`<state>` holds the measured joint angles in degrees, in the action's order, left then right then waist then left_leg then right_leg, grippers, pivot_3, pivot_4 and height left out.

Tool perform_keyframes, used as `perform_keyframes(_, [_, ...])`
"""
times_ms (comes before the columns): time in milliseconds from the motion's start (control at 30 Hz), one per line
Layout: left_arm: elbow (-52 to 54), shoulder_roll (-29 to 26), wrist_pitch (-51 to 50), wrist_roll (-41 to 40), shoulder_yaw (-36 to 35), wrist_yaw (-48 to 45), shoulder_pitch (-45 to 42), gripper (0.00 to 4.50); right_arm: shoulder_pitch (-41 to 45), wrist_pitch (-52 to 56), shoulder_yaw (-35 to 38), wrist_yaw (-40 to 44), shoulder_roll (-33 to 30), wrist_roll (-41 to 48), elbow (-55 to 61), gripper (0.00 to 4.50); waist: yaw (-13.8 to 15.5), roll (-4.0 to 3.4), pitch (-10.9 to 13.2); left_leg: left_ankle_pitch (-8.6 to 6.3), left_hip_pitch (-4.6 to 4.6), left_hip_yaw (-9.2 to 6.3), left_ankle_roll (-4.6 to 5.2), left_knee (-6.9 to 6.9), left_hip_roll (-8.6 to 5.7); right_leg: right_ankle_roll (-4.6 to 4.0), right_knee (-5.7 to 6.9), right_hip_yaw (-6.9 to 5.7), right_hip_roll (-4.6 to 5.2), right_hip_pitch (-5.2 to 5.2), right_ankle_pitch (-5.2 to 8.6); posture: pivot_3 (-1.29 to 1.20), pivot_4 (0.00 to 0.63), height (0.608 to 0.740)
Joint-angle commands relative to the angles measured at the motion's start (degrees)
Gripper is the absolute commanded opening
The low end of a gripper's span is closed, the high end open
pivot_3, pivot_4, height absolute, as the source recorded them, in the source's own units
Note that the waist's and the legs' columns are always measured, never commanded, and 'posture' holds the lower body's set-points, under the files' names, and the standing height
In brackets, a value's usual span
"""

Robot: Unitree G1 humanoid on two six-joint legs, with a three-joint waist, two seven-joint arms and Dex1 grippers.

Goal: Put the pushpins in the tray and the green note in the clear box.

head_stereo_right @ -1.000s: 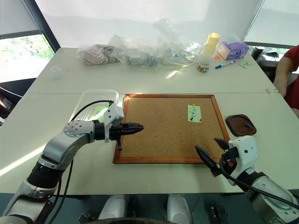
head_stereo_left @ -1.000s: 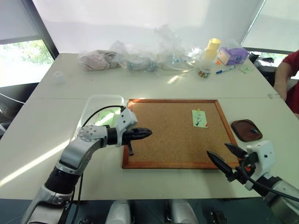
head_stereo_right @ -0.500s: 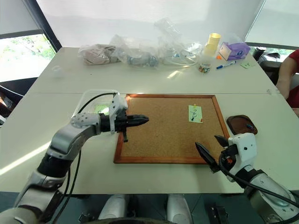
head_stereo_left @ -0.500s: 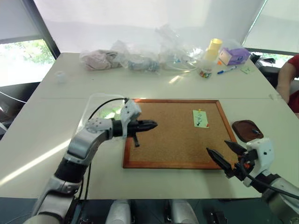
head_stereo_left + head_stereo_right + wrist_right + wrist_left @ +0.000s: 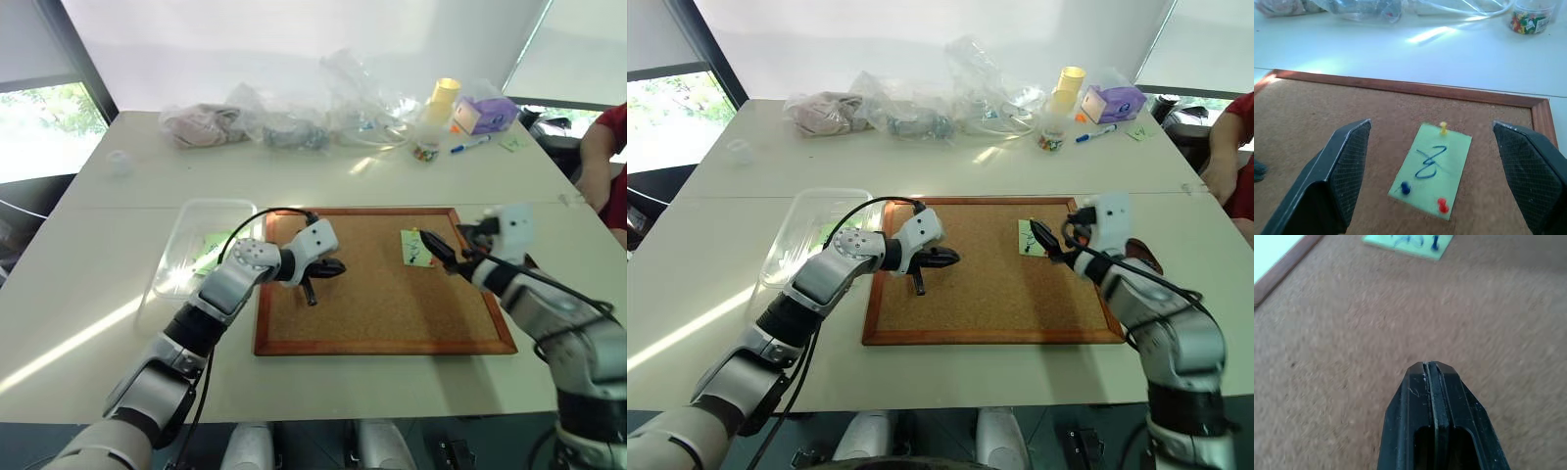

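Four views: stereo head pair plus one camera on each wrist.
The two head views are looking forward and down from above over the table (image 5: 88, 284), taking in the whole cork board (image 5: 372, 294) and both arms; the pair is sharing nearly the same scene, slightly offset sideways. The left wrist view is sitting very close over the cork surface, looking along the closed left pincer (image 5: 1431, 374), with the green note (image 5: 1410, 240) at the frame's edge. The right wrist view is looking between the spread fingers of the right pincer (image 5: 1435, 161) at the same note, from a little farther off, with the board's far frame and table beyond.
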<state>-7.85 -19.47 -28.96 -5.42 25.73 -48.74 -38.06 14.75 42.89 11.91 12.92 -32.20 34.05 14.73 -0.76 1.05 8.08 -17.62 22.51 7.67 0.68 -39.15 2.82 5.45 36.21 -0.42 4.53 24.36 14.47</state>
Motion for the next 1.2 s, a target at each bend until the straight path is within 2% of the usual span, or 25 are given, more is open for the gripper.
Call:
perform_keyframes(33, [0.9,-0.1,-0.7,1.6,0.1,0.5,0.9,0.00,4.5,-4.3,-2.4,2.5,1.4,-4.4,-8.5,4.05,0.2,0.00,0.0,0.00,0.01,0.00,0.00,0.00,0.00,0.02,0.00,0.00,0.00,0.00,-0.01,0.00,0.150,0.737])
perform_keyframes(200, [1.4,0.2,-1.6,2.1,0.2,0.7,1.7,0.00,8.6,-7.4,-4.3,6.0,2.0,-7.9,-16.9,4.05,0.0,0.00,0.0,0.00,0.02,0.01,0.00,0.00,0.00,0.05,0.00,0.00,0.01,-0.01,-0.03,0.00,0.150,0.737])
perform_keyframes(633, [0.8,1.0,-1.7,2.9,-0.1,1.1,2.2,0.00,15.0,-12.8,-5.5,12.0,4.2,-13.6,-29.9,4.05,0.1,-0.03,0.0,0.01,-0.01,0.03,-0.01,-0.02,0.01,0.11,0.02,0.00,0.02,-0.04,-0.06,0.00,0.150,0.737])
perform_keyframes(733, [0.8,1.1,-1.6,3.2,-0.1,1.1,2.4,0.00,15.9,-12.9,-5.2,13.1,4.7,-13.9,-32.0,3.17,0.1,-0.03,0.0,0.01,-0.01,0.03,-0.02,-0.03,0.01,0.12,0.02,-0.01,0.03,-0.05,-0.07,0.00,0.150,0.737])
perform_keyframes(933, [0.7,1.2,-1.2,3.5,-0.2,1.2,2.6,0.00,16.4,-12.9,-4.3,13.6,5.2,-13.8,-32.6,0.23,0.0,-0.04,0.0,0.01,-0.02,0.03,-0.02,-0.03,0.02,0.13,0.02,0.00,0.03,-0.06,-0.07,0.00,0.150,0.737])
perform_keyframes(1200, [-1.1,0.6,-0.7,5.7,0.9,2.1,2.4,0.00,15.7,-13.0,-2.7,13.0,5.3,-14.2,-31.4,0.23,0.1,-0.06,0.0,0.01,-0.03,0.04,-0.02,-0.03,0.02,0.13,0.02,0.00,0.05,-0.06,-0.07,0.00,0.150,0.737])
